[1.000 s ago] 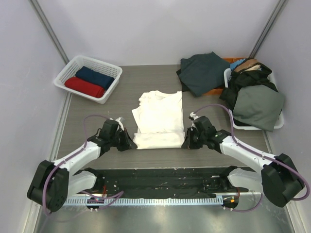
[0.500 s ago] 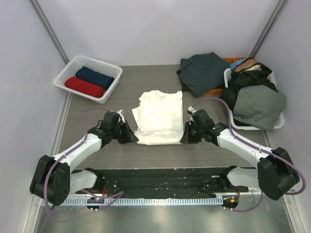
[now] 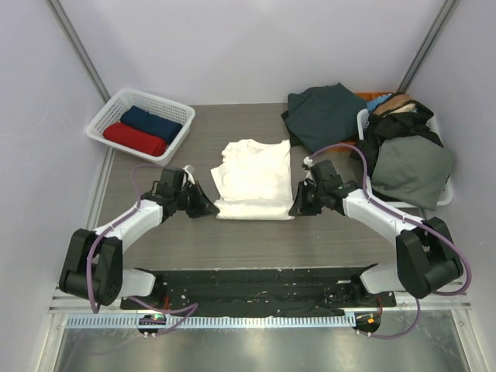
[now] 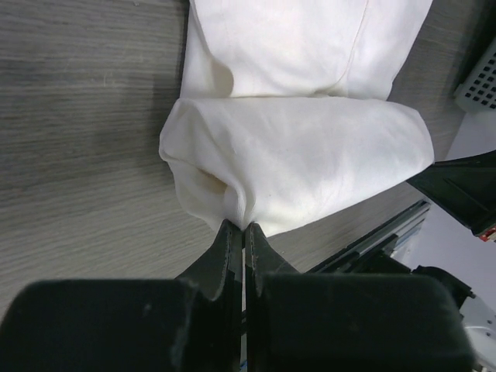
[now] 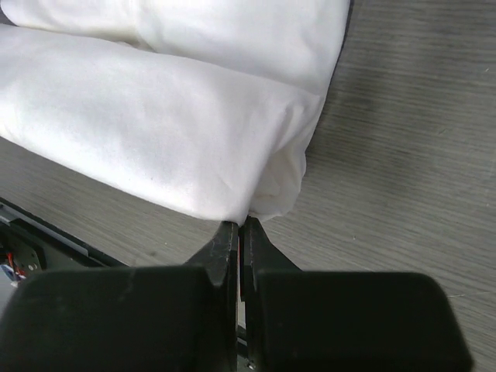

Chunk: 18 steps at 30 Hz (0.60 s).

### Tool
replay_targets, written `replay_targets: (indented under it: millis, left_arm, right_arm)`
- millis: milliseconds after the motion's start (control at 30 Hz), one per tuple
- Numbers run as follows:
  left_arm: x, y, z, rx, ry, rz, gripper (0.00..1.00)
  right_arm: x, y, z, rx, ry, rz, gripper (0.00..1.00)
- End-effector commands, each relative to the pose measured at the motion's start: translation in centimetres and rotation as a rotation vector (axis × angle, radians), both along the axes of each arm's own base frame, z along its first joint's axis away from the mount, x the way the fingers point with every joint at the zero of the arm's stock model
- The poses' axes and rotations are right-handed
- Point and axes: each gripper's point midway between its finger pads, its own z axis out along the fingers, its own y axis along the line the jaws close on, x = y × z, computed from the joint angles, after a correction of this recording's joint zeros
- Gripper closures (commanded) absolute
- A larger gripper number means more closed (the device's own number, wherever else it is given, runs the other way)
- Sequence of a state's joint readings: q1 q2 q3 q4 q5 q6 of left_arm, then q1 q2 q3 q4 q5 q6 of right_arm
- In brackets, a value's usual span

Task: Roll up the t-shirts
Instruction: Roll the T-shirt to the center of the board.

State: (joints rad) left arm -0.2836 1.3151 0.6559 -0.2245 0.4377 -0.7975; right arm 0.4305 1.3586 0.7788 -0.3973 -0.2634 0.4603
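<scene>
The cream-white t-shirt (image 3: 256, 174) lies in the middle of the table, its near part rolled into a thick tube (image 3: 254, 208). My left gripper (image 3: 212, 209) is shut on the roll's left end; the left wrist view shows the roll (image 4: 310, 159) pinched at my fingertips (image 4: 231, 236). My right gripper (image 3: 294, 209) is shut on the roll's right end, and the right wrist view shows the cloth (image 5: 155, 124) pinched at my fingertips (image 5: 229, 232). No rose print shows. A red rolled t-shirt (image 3: 134, 139) and a navy one (image 3: 151, 122) lie in the basket.
The white lattice basket (image 3: 102, 116) stands at the back left. A dark green garment (image 3: 325, 116) lies at the back right beside a white bin (image 3: 446, 198) heaped with dark clothes. A black bar (image 3: 256, 283) runs along the near edge.
Both grippers have moved away from the near edge with the shirt's hem. The roll has grown a little narrower and the flat part of the shirt shorter.
</scene>
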Motion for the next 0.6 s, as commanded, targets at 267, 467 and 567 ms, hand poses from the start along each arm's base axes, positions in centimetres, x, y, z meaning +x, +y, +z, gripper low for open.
replay_targets:
  millis: [267, 467, 567]
  left_arm:
    - [5.0, -1.1, 1.7, -0.151, -0.062, 0.033, 0.98]
    - [6.6, -1.0, 2.2, -0.139, -0.081, 0.048, 0.98]
    - [7.5, -1.0, 2.1, -0.143, -0.076, 0.058, 0.98]
  right_arm:
    - [5.4, 0.3, 3.0, 0.058, -0.078, -0.019, 0.99]
    - [6.9, 0.3, 2.7, 0.060, -0.073, -0.035, 0.99]
    - [7.9, 0.3, 2.7, 0.064, -0.067, -0.052, 0.99]
